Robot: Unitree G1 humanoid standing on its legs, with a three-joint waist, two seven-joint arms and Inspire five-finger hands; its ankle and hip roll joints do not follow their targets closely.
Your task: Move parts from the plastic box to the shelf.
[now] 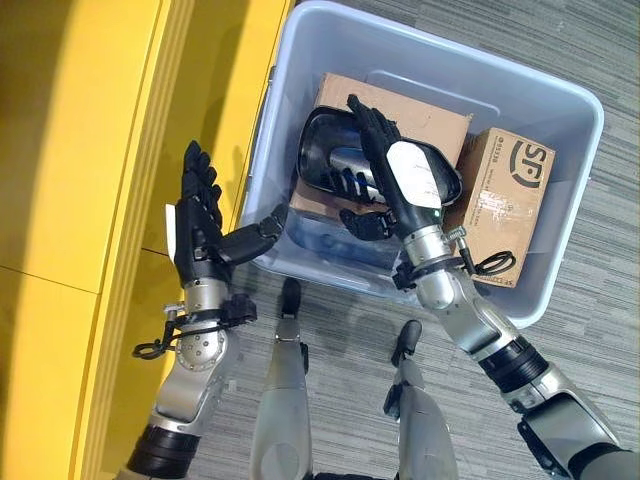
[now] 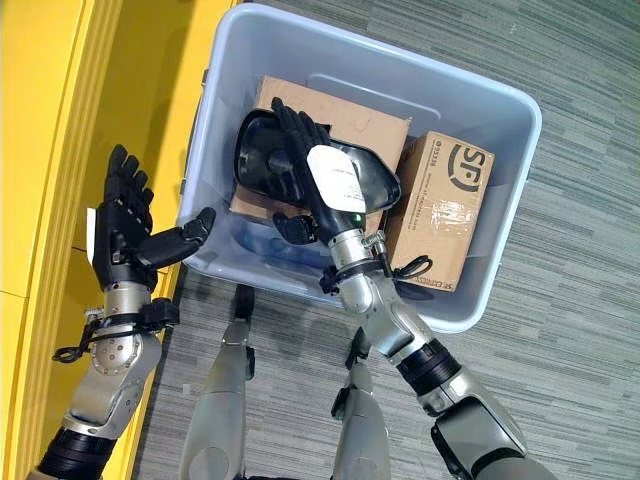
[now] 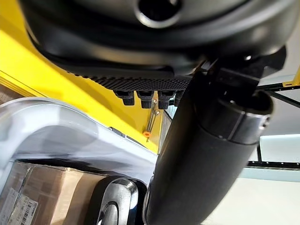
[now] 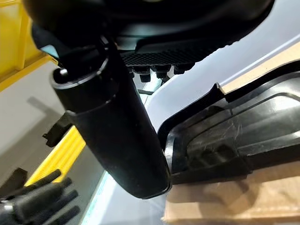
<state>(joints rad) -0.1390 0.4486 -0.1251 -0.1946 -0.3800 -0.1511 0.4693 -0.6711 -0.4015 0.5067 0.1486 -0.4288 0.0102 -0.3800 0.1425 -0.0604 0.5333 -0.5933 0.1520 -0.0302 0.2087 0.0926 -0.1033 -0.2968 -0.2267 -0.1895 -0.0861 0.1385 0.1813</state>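
A pale blue plastic box (image 1: 575,190) stands on the floor beside the yellow shelf (image 1: 70,150). Inside it a glossy black moulded part (image 1: 322,150) lies on a flat cardboard carton (image 1: 425,112). My right hand (image 1: 405,170) reaches into the box and lies over the black part with straight fingers. Its thumb (image 4: 117,131) stands beside the part's rim (image 4: 243,126) without closing on it. My left hand (image 1: 195,225) hovers open outside the box's left wall, above the shelf's edge, thumb (image 3: 197,168) pointing toward the box, holding nothing.
A second cardboard carton (image 1: 505,200) stands on end in the box's right half, close to my right wrist. Grey carpet (image 1: 600,340) surrounds the box. The shelf's yellow front edge (image 1: 150,200) runs right along the box's left wall.
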